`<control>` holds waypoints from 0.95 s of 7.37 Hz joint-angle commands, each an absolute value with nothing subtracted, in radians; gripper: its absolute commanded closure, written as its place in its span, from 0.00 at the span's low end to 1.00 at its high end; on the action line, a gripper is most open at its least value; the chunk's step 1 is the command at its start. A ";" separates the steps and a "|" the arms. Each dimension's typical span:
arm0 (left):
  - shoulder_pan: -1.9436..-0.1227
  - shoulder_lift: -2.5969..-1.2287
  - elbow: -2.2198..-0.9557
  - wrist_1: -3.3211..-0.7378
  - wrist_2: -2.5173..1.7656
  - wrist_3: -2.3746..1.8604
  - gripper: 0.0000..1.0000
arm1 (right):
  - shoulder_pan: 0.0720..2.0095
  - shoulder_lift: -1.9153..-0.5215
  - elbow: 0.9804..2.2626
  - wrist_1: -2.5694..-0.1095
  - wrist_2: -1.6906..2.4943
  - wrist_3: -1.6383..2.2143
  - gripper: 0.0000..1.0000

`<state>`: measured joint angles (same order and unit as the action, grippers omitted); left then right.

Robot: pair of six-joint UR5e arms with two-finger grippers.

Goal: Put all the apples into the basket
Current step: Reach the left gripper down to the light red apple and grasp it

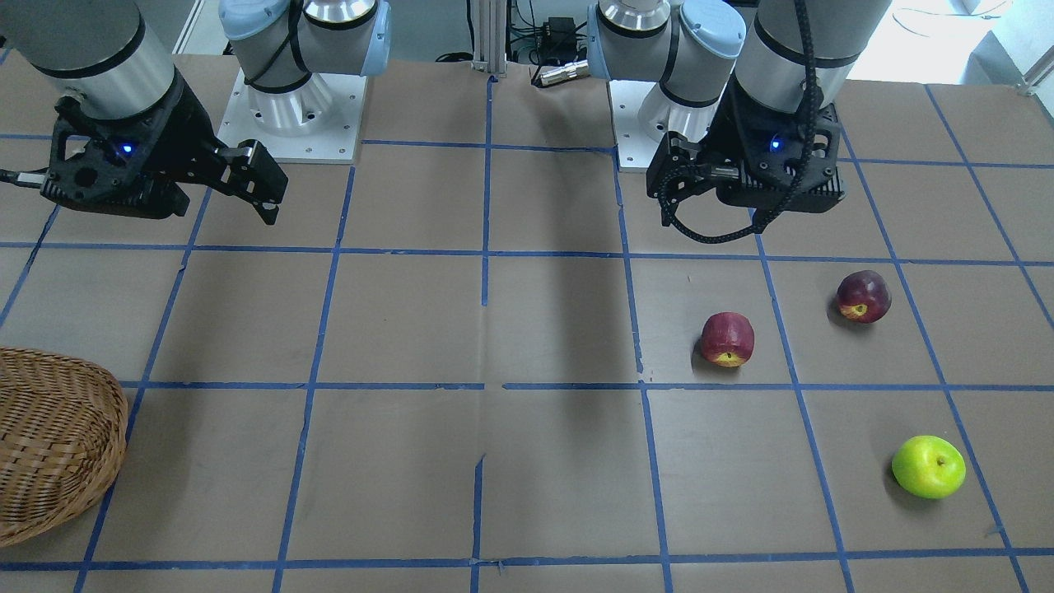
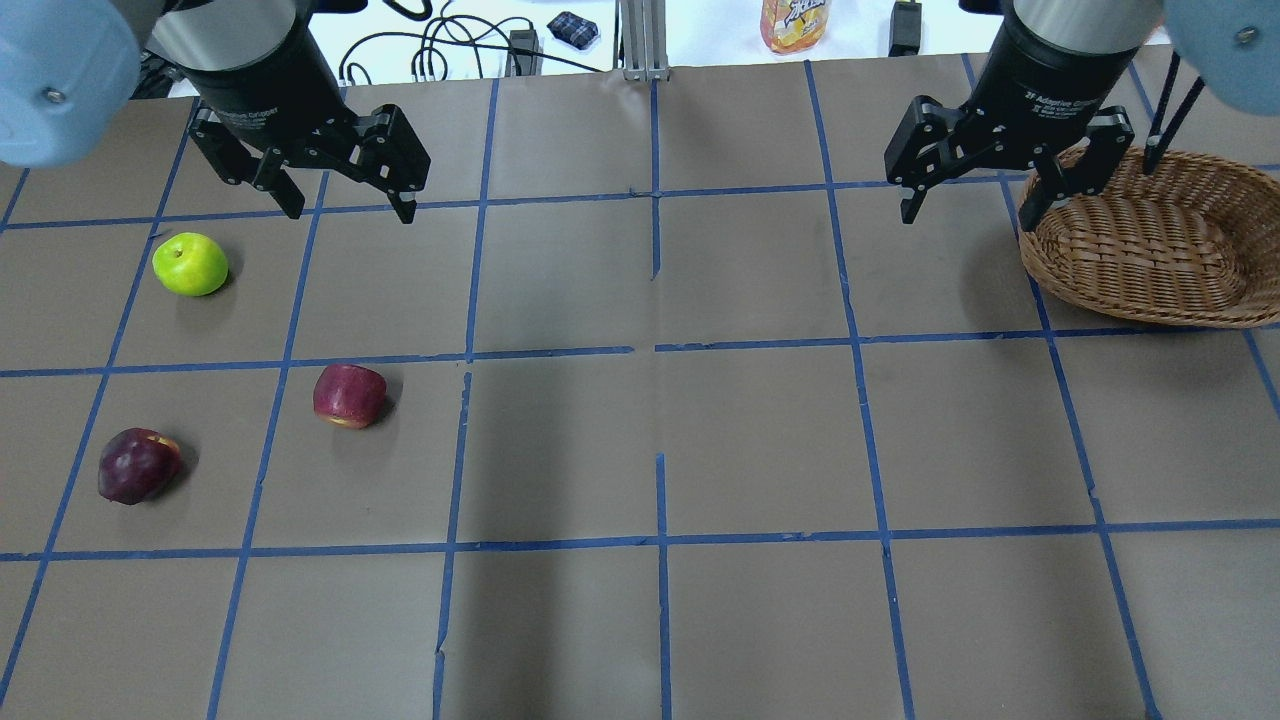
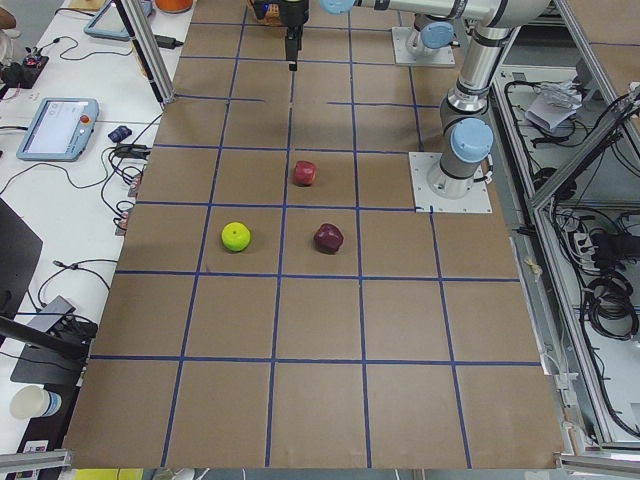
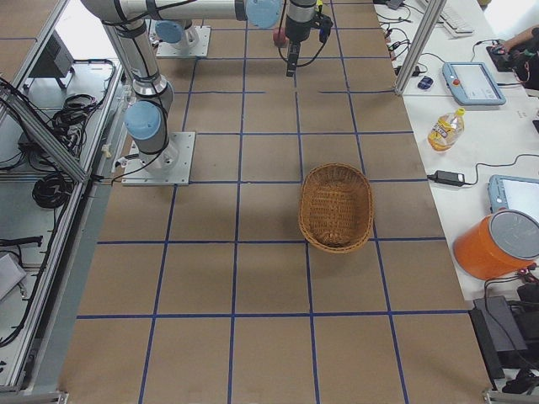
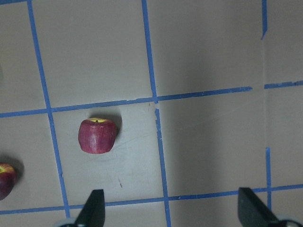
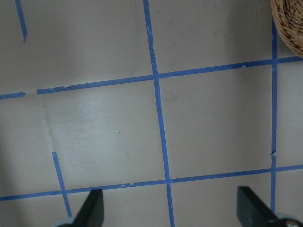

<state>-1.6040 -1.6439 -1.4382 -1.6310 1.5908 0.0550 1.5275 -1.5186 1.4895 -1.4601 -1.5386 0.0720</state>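
Three apples lie on the table on my left side. The streaky red one (image 2: 349, 395) also shows in the left wrist view (image 5: 97, 135). The dark maroon one (image 2: 139, 465) is nearer my base, and the yellow-green one (image 2: 190, 264) is farther out. My left gripper (image 2: 350, 208) hangs open and empty above the table, beside the red apple and nearer my base than the green one. The wicker basket (image 2: 1150, 250) stands at the far right with nothing in it. My right gripper (image 2: 968, 215) is open and empty, just left of the basket's rim.
The brown table (image 2: 760, 440) carries a grid of blue tape. A drink bottle (image 2: 795, 22) and cables (image 2: 450, 50) lie beyond its far edge. The arms' white base plates (image 1: 288, 123) sit at the near edge. An orange bucket (image 4: 497, 244) stands off the table.
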 commanded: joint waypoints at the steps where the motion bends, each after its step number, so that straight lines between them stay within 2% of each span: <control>1: -1.601 -1.640 -1.451 -1.632 1.586 0.054 0.00 | 1.528 -1.519 1.489 -1.462 -1.539 0.072 0.00; 4: -1.553 -1.670 -1.474 -1.632 1.589 0.083 0.00 | 1.528 -1.519 1.489 -1.462 -1.537 0.072 0.00; 7: -1.364 -1.710 -1.678 -1.431 1.583 0.279 0.00 | 1.528 -1.519 1.489 -1.465 -1.537 0.072 0.00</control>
<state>-1.4341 -1.6923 -1.5919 -1.5330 1.5837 0.2112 1.5279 -1.5186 1.4895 -1.4633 -1.5375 0.0721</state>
